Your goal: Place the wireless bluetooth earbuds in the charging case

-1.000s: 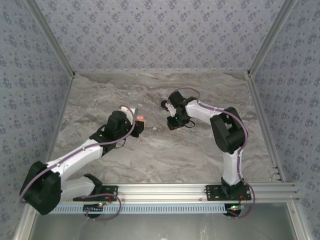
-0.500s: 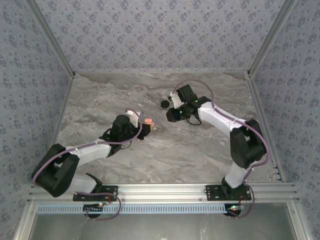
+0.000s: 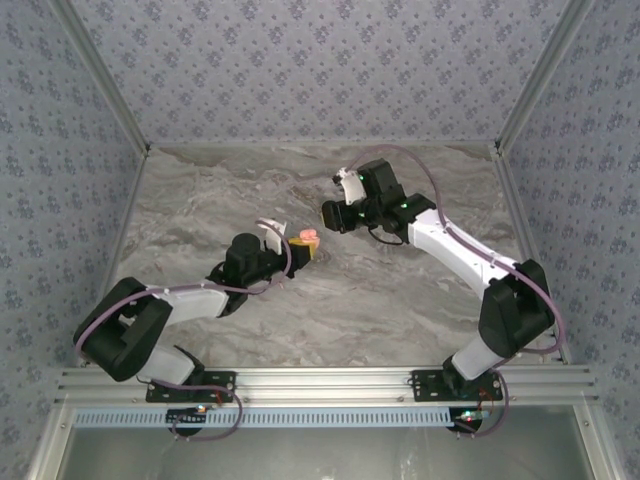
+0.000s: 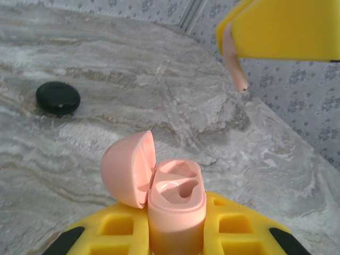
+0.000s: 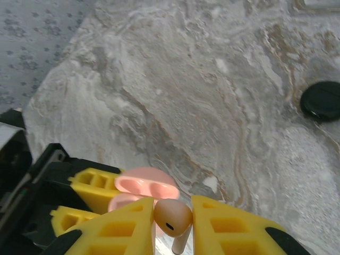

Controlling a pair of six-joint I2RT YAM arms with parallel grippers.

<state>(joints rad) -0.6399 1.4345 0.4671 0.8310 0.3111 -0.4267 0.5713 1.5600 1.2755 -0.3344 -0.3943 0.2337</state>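
The charging case (image 4: 177,197) is pale pink with its lid swung open to the left, and both wells look empty. My left gripper (image 4: 177,226) is shut on its body, holding it upright above the table. In the top view the case (image 3: 307,238) sits at the left gripper (image 3: 301,247). My right gripper (image 5: 172,219) is shut on a pale pink earbud (image 5: 172,215), stem pointing down. It hovers just above and beside the open case (image 5: 144,187). From the left wrist, the earbud stem (image 4: 236,66) hangs under the right gripper's yellow finger (image 4: 281,29). The right gripper (image 3: 330,216) is close to the case.
A black round disc (image 4: 57,98) lies on the marble table (image 4: 159,79) beyond the case; it also appears at the right edge (image 5: 322,100) of the right wrist view. Patterned walls and a metal frame (image 3: 520,230) close in the table.
The left gripper has carried the open case to the right. The right arm has stretched out and brought its gripper with the earbud left, close over the case.
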